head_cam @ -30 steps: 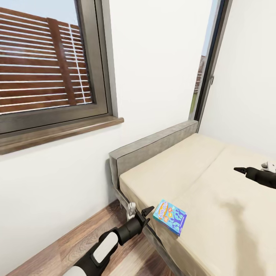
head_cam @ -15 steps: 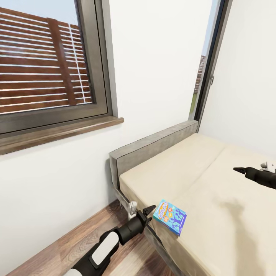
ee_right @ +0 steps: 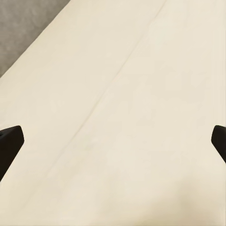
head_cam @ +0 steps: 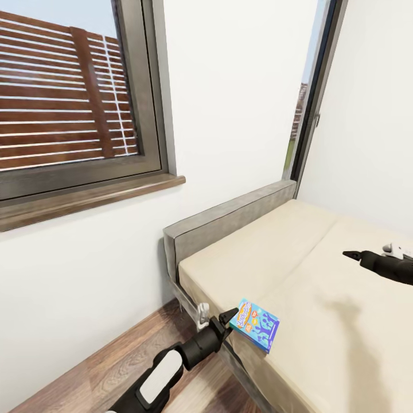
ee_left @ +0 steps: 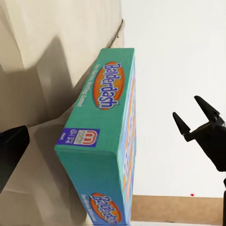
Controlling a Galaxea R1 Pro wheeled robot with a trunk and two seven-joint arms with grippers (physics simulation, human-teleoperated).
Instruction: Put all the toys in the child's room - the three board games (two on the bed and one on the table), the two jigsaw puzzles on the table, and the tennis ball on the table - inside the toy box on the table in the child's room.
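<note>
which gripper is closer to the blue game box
The left gripper, right at the blue game box by the bed edge; the right gripper hovers farther off.

The small blue-and-teal printed cardboard game box (head_cam: 255,324) has a smooth, faintly glossy face. It lies on the cream bed (head_cam: 298,269) of matt, smooth cloth, whose grey headboard (head_cam: 229,221) looks like coarser woven fabric. The brown plank floor (head_cam: 115,355) shows wood grain with slight sheen. The left end effector (head_cam: 221,318) is matt black plastic.
</note>
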